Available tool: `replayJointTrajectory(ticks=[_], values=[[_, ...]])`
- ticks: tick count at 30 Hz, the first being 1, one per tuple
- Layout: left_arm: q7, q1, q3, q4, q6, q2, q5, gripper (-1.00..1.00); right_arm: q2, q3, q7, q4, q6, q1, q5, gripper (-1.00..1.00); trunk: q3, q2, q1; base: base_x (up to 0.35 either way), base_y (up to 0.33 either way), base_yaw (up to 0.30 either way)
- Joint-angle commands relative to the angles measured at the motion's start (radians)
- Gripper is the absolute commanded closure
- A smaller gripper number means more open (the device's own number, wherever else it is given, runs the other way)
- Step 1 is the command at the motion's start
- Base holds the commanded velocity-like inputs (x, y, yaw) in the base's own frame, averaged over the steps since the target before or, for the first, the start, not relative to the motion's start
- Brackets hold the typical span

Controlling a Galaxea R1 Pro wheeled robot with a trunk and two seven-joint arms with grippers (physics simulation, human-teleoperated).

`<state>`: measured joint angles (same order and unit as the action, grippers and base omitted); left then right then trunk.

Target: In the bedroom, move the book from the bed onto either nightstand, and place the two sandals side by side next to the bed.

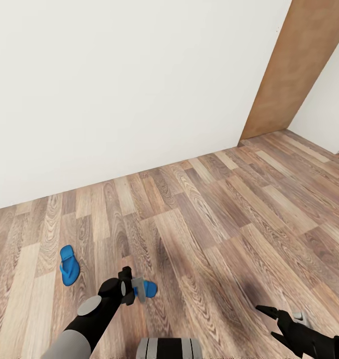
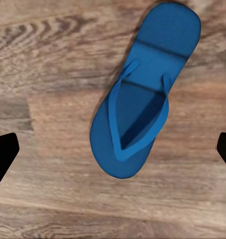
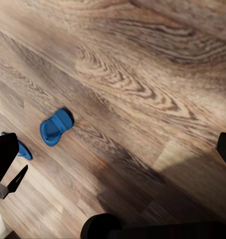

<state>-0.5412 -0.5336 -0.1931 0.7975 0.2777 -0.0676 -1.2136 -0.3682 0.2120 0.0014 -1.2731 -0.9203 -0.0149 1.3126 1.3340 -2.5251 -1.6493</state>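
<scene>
**Left arm poised over one sandal, the other lying apart on the floor**

A white wall [image 1: 119, 85] fills the far side of the room, and a brown wooden panel [image 1: 294, 70] leans up along its right end. Below them spreads the wood-plank floor [image 1: 214, 214], grey-brown with strong grain, which carries everything else.

The left arm reaches forward from the near edge of the head view, bent at the elbow, its wrist turned down so the left gripper [image 1: 139, 289] points at the floor. The left wrist view shows its two dark fingertips [image 2: 3, 157] far apart at either side, wide open, holding nothing, with the floor between them. The right arm sits low at the near right corner, its right gripper [image 1: 269, 321] pointing left with its fingers spread open and empty.

One bright blue sandal [image 2: 143, 89] lies flat, straps up, directly under the left gripper; in the head view the wrist hides most of it. The second sandal [image 1: 69, 265] lies flat on the floor nearer the wall and to the left, well apart from the first.
</scene>
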Motion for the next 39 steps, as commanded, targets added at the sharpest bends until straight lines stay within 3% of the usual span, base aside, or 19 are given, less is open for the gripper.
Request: replayJointTrajectory(ticks=[1, 32, 39], values=[[-0.005, 0.0, -0.002, 0.002, 0.005, 0.0, -0.004, -1.0, 0.0, 0.001, 0.0, 0.0, -0.005, 0.0, 0.0, -1.0, 0.005, -0.001, 0.0, 0.0, 0.0, 0.0], [0.0, 0.0, -0.002, 0.003, 0.005, -0.001, -0.003, -1.0, 0.0, 0.001, 0.0, 0.0, -0.005, 0.0, 0.0, -1.0, 0.125, -0.008, -0.014, 0.0, 0.0, 0.0], [-0.002, 0.0, -0.002, 0.005, 0.006, -0.001, -0.003, -1.0, 0.0, 0.001, 0.0, 0.0, -0.005, 0.0, 0.0, -1.0, 0.125, -0.008, -0.014, 0.0, 0.0, 0.0]])
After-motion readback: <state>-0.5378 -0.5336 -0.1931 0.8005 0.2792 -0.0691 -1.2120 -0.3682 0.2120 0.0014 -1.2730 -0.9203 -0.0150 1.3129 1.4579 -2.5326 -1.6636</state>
